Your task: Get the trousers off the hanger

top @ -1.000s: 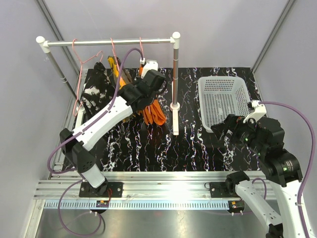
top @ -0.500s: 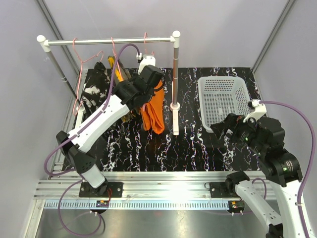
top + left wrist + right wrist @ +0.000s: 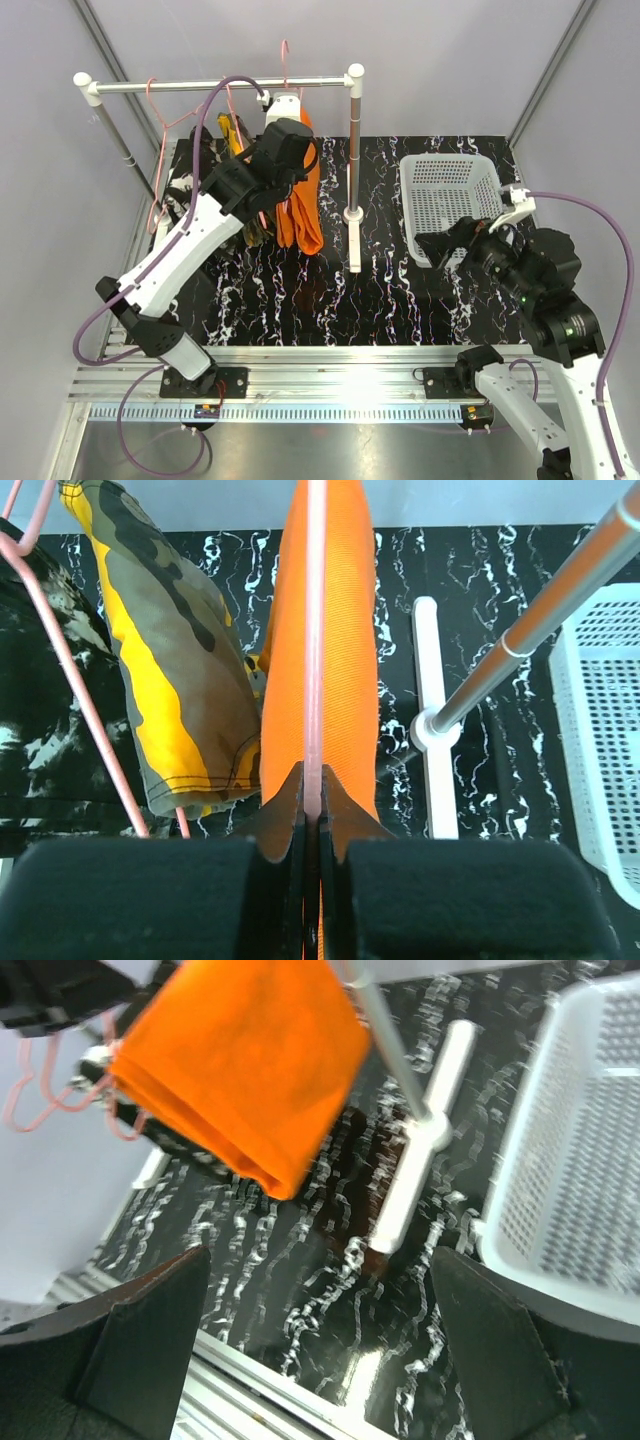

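The orange trousers point(image 3: 306, 205) hang folded over a pink hanger point(image 3: 315, 620). My left gripper point(image 3: 312, 785) is shut on the hanger's wire, well below its hook point(image 3: 286, 58), which shows above the rail point(image 3: 200, 86). In the left wrist view the orange trousers point(image 3: 345, 640) drape to both sides of the wire. The camouflage trousers point(image 3: 175, 680) and the black speckled trousers point(image 3: 35, 740) hang to the left on their own hangers. My right gripper point(image 3: 320, 1330) is open and empty near the basket, and its view takes in the orange trousers point(image 3: 240, 1070).
A white mesh basket point(image 3: 450, 165) stands at the right on the black marbled mat. The rack's upright post point(image 3: 354, 150) and its white foot point(image 3: 354, 245) stand between the trousers and the basket. The other pink hangers point(image 3: 160, 125) hang from the rail's left part.
My left gripper has shut on the orange pair's hanger and raised it, so the hook has gone from the rail to above it. The right gripper has shifted a little to the left.
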